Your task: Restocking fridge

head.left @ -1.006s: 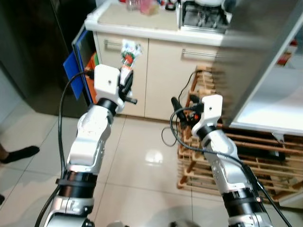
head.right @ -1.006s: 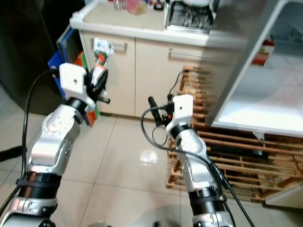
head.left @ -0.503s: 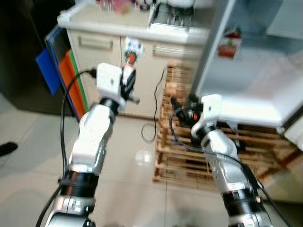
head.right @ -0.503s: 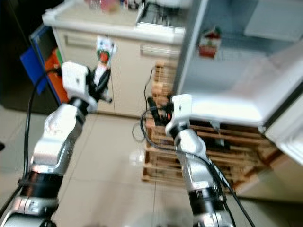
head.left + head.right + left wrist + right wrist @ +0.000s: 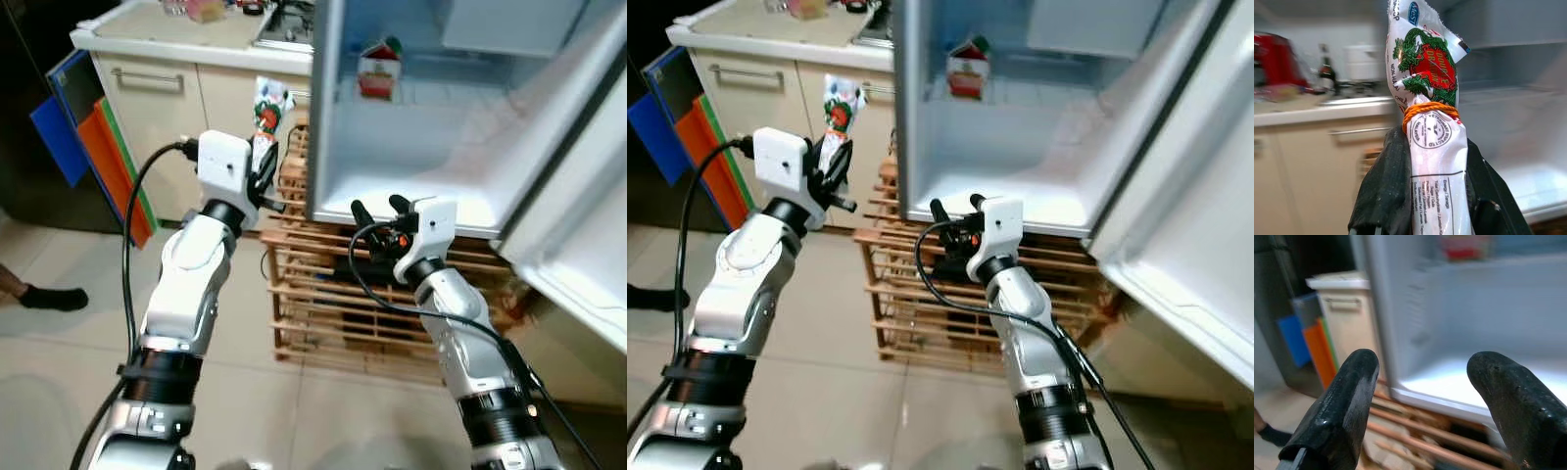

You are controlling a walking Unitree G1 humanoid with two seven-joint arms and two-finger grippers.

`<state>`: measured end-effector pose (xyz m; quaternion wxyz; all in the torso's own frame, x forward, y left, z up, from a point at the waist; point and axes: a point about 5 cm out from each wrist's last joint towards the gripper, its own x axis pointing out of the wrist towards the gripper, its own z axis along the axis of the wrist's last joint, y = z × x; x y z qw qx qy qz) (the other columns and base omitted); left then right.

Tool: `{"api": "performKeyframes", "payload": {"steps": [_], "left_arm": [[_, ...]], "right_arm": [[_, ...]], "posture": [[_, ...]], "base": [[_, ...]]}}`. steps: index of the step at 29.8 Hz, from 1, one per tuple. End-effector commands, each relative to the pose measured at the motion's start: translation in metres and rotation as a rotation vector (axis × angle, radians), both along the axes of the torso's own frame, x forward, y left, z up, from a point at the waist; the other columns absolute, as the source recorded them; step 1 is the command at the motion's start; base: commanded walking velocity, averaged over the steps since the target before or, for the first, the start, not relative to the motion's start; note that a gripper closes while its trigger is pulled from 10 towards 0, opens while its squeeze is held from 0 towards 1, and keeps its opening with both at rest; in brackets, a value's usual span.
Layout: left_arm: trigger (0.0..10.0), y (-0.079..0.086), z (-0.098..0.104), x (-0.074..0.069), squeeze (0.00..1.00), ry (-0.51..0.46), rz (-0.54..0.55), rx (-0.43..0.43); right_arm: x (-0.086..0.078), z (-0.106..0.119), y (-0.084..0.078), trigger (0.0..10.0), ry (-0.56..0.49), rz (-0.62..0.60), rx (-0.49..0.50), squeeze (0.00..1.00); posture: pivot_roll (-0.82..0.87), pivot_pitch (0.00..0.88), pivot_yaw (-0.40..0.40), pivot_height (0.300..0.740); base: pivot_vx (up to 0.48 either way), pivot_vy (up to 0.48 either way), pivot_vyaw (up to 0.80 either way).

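Now facing the open fridge, door swung out on the right, with the interior lit and mostly bare. Judged as the carry-in step of restocking: item in hand, not yet placed.

Left gripper raised just left of the fridge's near left edge, pinching a tall white packet upright between its black fingers. Clamped low on the packet, leaving the printed top with its red and green dragon label and an orange rubber band standing clear above the fingertips. Packet held outside the cabinet, in front of the beige cupboard that stands to the left.

Right gripper hovering near the front lip of the fridge floor, spread wide, holding nothing and touching nothing as far as can be told. Seen from the right wrist, two fingers apart with the white shelf between them, farther in.

Inside, far and to the left, a small red and white carton on the upper shelf. Below the fridge, a wooden slatted pallet. At the far left near the floor, a person's foot in a dark sock.

Next move probably calls for swinging the left arm rightward past the fridge wall and setting the packet on a shelf, clear of the carton; being tall and thin, likely to topple unless laid down or leaned.
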<state>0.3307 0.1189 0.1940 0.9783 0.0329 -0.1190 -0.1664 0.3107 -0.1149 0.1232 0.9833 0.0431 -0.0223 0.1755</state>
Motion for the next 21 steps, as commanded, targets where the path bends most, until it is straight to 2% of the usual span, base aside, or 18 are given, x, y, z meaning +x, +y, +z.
{"api": "performKeyframes", "payload": {"steps": [1, 5, 17, 21], "left_arm": [[0.0, -0.0046, 0.0039, 0.0011, 0.0, -0.015, -0.023, 0.014], [0.0, -0.0042, 0.0028, 0.0018, 0.0, -0.011, -0.02, 0.014], [0.0, -0.0037, 0.0002, 0.0034, 0.0, 0.004, -0.001, 0.01], [0.0, -0.0029, -0.002, 0.0054, 0.0, 0.019, 0.012, 0.005]], "right_arm": [[0.0018, 0.0046, -0.0027, 10.0, -0.02, -0.011, -0.006, 0.0], [0.0015, 0.0043, -0.003, 10.0, -0.019, -0.012, -0.007, 0.0], [-0.0004, 0.0019, -0.0025, 10.0, -0.011, -0.008, -0.007, 0.0], [-0.0015, 0.002, -0.0013, 10.0, -0.01, 0.003, -0.003, 0.0]], "posture": [[-0.03, 0.0, -0.003, 0.74], [-0.03, 0.0, -0.003, 0.74], [-0.04, 0.011, 0.0, 0.74], [-0.04, 0.013, -0.002, 0.74]], "base": [[0.0, -0.439, 0.0], [0.082, -0.411, 0.0], [0.0, 0.0, 0.0], [0.462, 0.0, 0.0]]}}
